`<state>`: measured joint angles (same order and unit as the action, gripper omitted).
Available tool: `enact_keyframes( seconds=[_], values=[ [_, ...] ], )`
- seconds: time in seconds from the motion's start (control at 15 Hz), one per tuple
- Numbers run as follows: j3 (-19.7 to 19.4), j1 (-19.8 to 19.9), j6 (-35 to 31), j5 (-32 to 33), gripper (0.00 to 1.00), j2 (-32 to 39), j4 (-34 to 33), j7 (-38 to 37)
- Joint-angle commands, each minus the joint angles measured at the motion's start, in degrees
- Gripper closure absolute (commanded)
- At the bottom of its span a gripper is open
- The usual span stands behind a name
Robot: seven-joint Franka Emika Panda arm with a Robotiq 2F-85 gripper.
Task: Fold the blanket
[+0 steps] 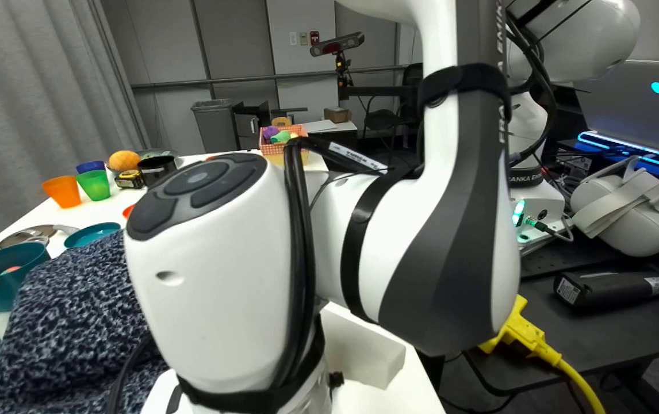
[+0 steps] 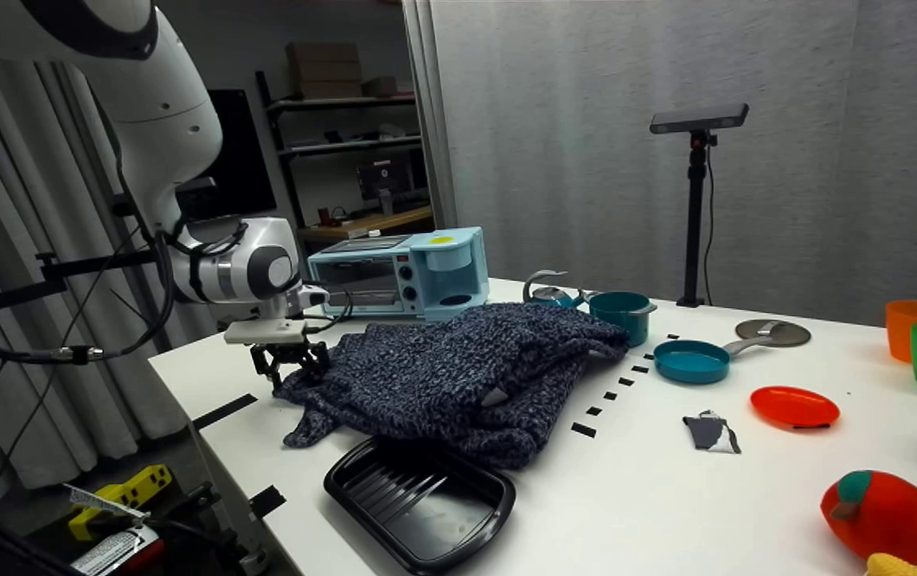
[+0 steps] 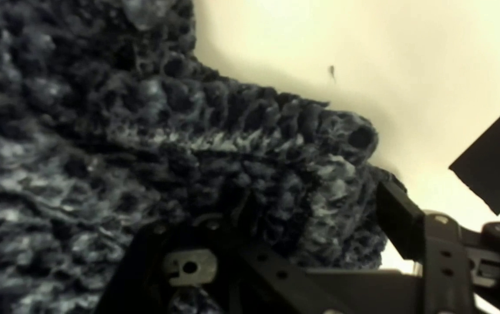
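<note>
The blanket, dark navy speckled with pale grey, lies in a bunched, layered heap on the white table. My gripper points down at the end of the heap nearest the arm. In the wrist view the jaws stand well apart, with a thick edge of the blanket between them. One finger is sunk among the folds, its tip hard to make out; the opposite fingertip is at the outer edge, by bare table. In an exterior view the arm covers part of the blanket, and the fingers do not show.
A black tray sits against the blanket's front side. Behind the heap stands a light blue toaster oven. A teal pot is at its far end, near a teal pan and an orange-red plate.
</note>
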<state>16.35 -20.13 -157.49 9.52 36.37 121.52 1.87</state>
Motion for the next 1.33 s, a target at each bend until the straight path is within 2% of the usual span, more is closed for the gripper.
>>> enact_keyframes(
  seconds=[0.0, 0.4, 0.67, 0.87, 1.27],
  values=[
    [-0.58, -0.95, -1.23, -0.79, 0.57, 1.06, -1.21, 0.15],
    [-3.29, -0.61, 0.04, 0.61, 1.00, -4.78, 0.06, -0.38],
    [-7.74, 0.07, 1.40, 1.98, 0.98, -13.24, 1.21, -2.18],
    [-13.36, -0.05, 0.88, 5.68, 0.98, -19.72, 1.26, -6.77],
    [-21.10, 7.19, 4.24, 10.90, 0.98, -30.27, 1.95, -13.87]
  ],
)
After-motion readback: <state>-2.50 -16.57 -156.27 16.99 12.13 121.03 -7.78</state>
